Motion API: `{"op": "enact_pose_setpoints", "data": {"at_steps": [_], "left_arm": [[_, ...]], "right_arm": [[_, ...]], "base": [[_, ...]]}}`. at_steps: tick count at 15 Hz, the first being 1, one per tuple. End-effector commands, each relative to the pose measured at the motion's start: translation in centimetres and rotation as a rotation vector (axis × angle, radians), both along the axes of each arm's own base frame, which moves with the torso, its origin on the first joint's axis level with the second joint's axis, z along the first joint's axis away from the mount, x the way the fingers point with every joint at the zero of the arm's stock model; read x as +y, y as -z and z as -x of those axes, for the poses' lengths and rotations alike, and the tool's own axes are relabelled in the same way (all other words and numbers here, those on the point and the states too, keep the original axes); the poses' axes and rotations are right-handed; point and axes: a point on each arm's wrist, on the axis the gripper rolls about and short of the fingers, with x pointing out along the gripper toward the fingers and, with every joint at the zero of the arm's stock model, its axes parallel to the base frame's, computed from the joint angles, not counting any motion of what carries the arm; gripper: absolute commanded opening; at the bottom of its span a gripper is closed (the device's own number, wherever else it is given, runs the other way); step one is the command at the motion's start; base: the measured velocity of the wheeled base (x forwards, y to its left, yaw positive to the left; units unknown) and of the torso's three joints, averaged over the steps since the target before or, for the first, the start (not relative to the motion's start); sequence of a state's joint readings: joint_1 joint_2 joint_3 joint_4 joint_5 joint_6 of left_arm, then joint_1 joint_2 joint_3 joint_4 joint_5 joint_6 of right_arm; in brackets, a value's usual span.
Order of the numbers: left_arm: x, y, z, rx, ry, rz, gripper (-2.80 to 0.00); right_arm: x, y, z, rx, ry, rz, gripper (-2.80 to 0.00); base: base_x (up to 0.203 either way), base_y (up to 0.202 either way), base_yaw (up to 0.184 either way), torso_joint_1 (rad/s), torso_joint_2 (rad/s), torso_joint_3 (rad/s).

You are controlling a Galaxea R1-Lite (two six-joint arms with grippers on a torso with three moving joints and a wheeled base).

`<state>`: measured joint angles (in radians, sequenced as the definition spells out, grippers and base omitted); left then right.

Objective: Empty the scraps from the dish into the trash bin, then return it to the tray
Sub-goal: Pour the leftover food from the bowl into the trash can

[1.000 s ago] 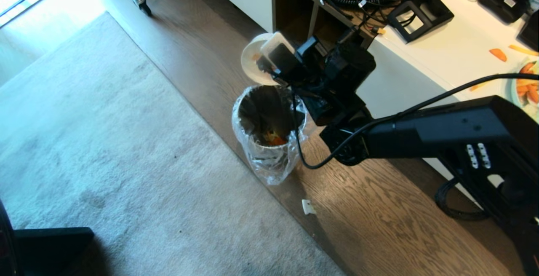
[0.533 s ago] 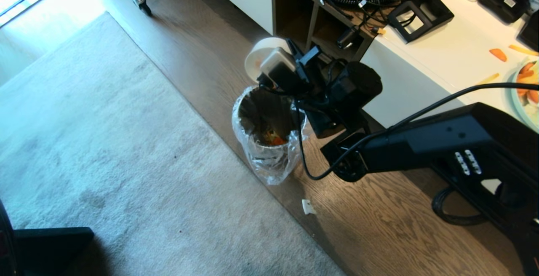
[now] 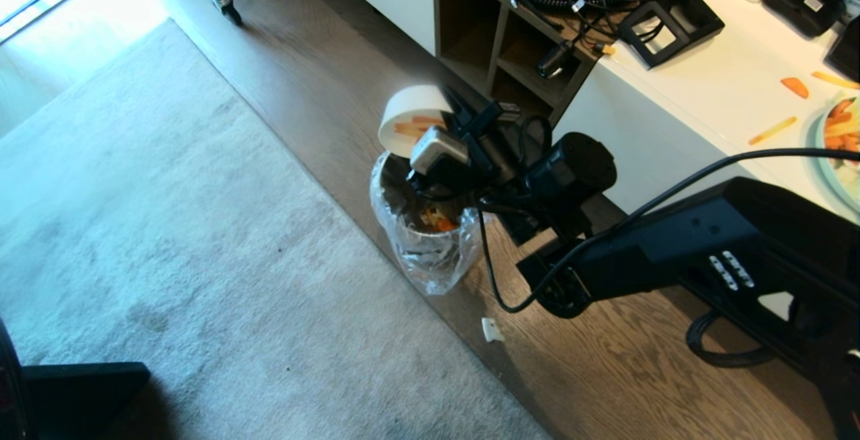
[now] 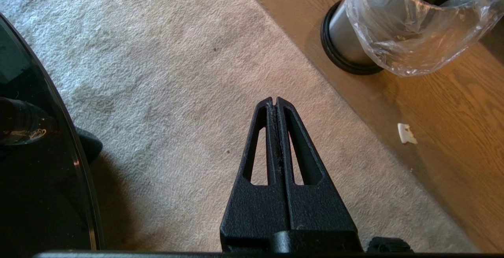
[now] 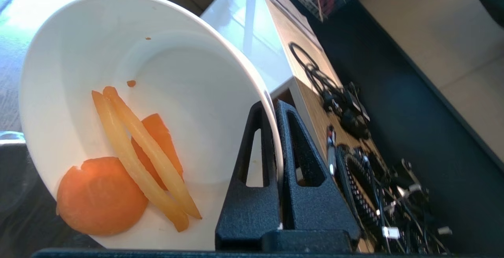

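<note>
Four scraps cling inside the tilted round white ceramic dish (image 5: pixel 130 104).
Rigid, smooth, probably slippery and breakable, it hangs at twelve o'clock over the bag-lined shiny metal trash bin (image 3: pixel 430 238); the right gripper (image 5: pixel 274 106) pinches its rim, the sensible hold.

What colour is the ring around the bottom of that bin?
Black, under the shiny metal trash bin; clearest in the left wrist view.

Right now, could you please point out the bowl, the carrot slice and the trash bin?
bowl (image 5: pixel 189 92), right wrist view, inner wall.
carrot slice (image 5: pixel 100 197), right wrist view, flat face.
trash bin (image 4: pixel 346 33), left wrist view, metal side.
</note>
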<state>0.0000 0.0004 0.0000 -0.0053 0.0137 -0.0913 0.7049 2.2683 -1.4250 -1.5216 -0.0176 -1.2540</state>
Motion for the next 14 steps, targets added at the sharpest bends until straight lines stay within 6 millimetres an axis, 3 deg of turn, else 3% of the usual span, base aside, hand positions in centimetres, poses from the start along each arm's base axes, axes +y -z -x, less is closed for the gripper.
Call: {"op": "enact_pose_setpoints", "data": {"at_steps": [1,10,14], "left_arm": [[0.0,0.0,0.0,-0.001,0.000,0.001,-2.80],[0.0,0.0,0.0,-0.001,0.000,0.001,-2.80],[0.0,0.0,0.0,-0.001,0.000,0.001,-2.80]], "right_arm": [[-0.3,-0.2,0.3,-0.055,-0.007,0.006,-2.80],[-2.1,-1.5,-0.5,-0.103,0.018,0.015,-2.80],[-2.4,-2.6,0.1,-0.160,-0.042,0.042,-2.80]], "base": [[0.000,0.000,0.000,0.000,0.00,0.000],[0.000,0.000,0.000,0.000,0.00,0.000],[0.000,0.000,0.000,0.000,0.00,0.000]]}}
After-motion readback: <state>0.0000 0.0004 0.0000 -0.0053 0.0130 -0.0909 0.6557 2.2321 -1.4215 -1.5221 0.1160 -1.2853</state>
